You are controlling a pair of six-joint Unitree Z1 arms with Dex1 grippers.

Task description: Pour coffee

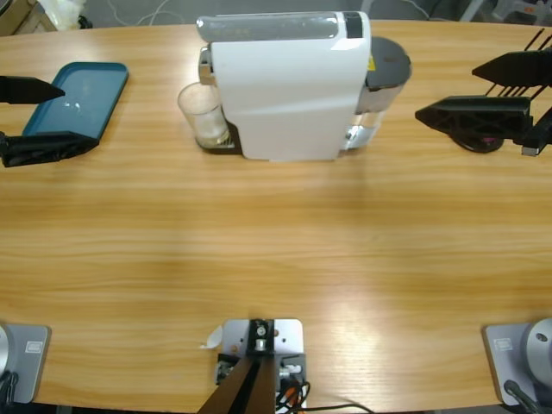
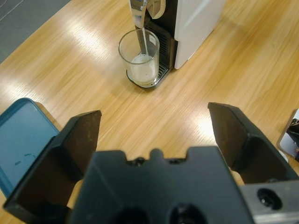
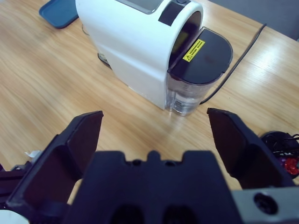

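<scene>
A clear glass tumbler (image 1: 201, 115) (image 2: 139, 56) stands on the drip tray under the spout of a white coffee machine (image 1: 289, 86) (image 3: 133, 44). A thin stream runs from the spout into the glass, where pale coffee (image 2: 142, 71) lies at the bottom. My left gripper (image 1: 78, 116) (image 2: 154, 121) hangs open over the table's left end, well short of the glass, with nothing between its jaws. My right gripper (image 1: 446, 92) (image 3: 154, 121) is open and empty to the right of the machine, facing its water tank (image 3: 196, 79).
A teal tray (image 1: 82, 90) (image 2: 18, 140) lies at the far left, partly under my left gripper. A dark round holder with coloured bits (image 1: 479, 138) (image 3: 282, 151) sits below my right gripper. A black cable (image 3: 243, 51) trails behind the machine.
</scene>
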